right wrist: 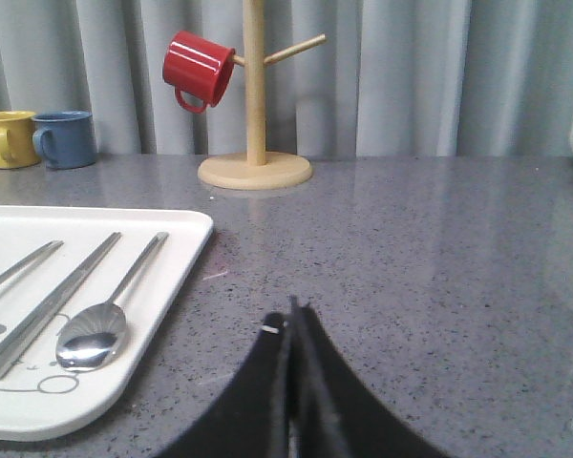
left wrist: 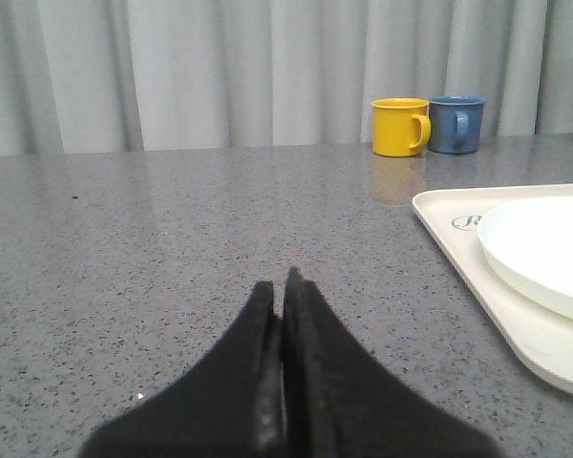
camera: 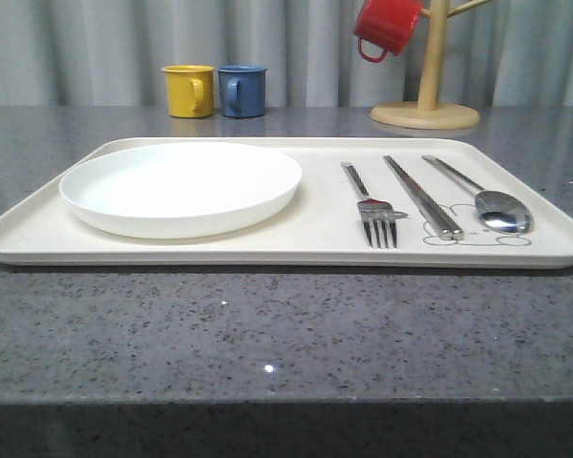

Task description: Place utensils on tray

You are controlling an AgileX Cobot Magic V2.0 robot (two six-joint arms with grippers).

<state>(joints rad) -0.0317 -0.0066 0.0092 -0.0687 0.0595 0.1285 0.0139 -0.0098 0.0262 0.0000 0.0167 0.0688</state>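
The cream tray (camera: 38, 234) lies across the grey table. On its right half rest three silver utensils side by side: a fork (camera: 372, 212), a pair of chopsticks (camera: 422, 197) and a spoon (camera: 495, 204). From the right wrist view the spoon (right wrist: 100, 320) and chopsticks (right wrist: 48, 305) lie on the tray (right wrist: 177, 258). My right gripper (right wrist: 291, 320) hovers over bare table beside the tray, shut and holding nothing. My left gripper (left wrist: 280, 291) is over bare table on the tray's (left wrist: 449, 229) other side, also shut with nothing in it.
A round white plate (camera: 181, 186) fills the tray's left half. A yellow mug (camera: 188, 91) and a blue mug (camera: 242, 91) stand at the back. A wooden mug tree (camera: 428, 86) with a red mug (camera: 387, 27) stands back right.
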